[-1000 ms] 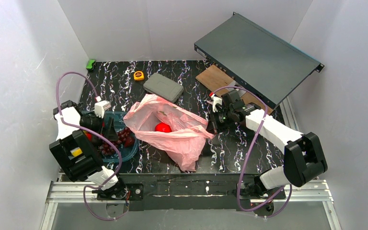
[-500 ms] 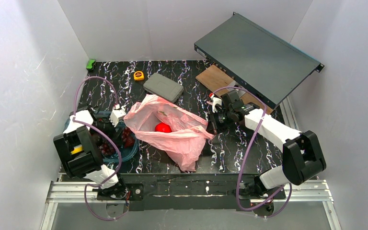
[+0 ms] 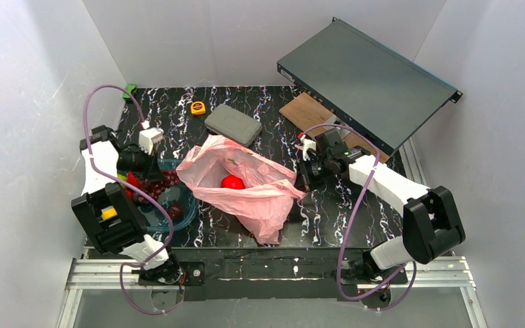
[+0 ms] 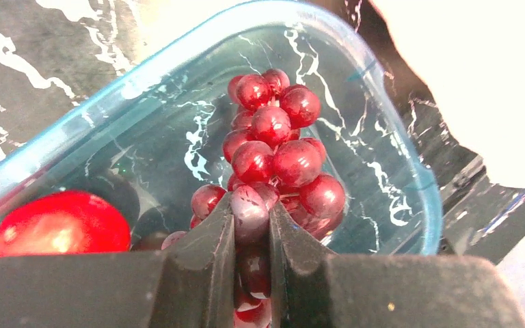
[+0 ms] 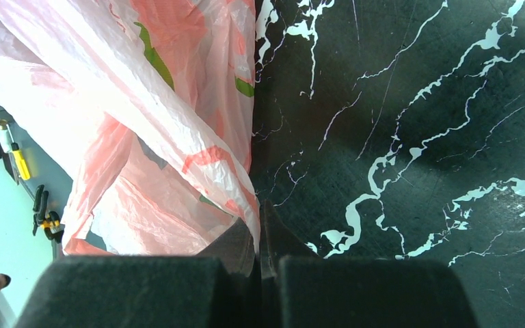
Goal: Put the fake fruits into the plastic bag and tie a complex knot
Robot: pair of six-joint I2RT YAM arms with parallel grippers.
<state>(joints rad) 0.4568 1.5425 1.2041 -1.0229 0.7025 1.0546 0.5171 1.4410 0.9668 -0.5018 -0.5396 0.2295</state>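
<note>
A dark red plastic grape bunch [image 4: 273,157] is being pinched by the nearly closed left gripper [image 4: 251,229] over the teal translucent plastic tub [image 4: 420,184]. Its long axis is running away from the gripper, beside a round red plastic fruit [image 4: 58,222]. The crinkly pink plastic bag [image 3: 246,184], just beside the tub, is being clamped at its edge by the closed right gripper [image 5: 258,239].

Left gripper [image 4: 251,217] clamped; right gripper [image 5: 258,236] pinched shut.

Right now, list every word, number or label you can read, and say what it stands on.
No text can be read in any view.
plastic bag: green and red printed marks, crumpled, not legible.
yellow tape measure: face label too small to read.
yellow sticker on the left arm: too small to read.
</note>
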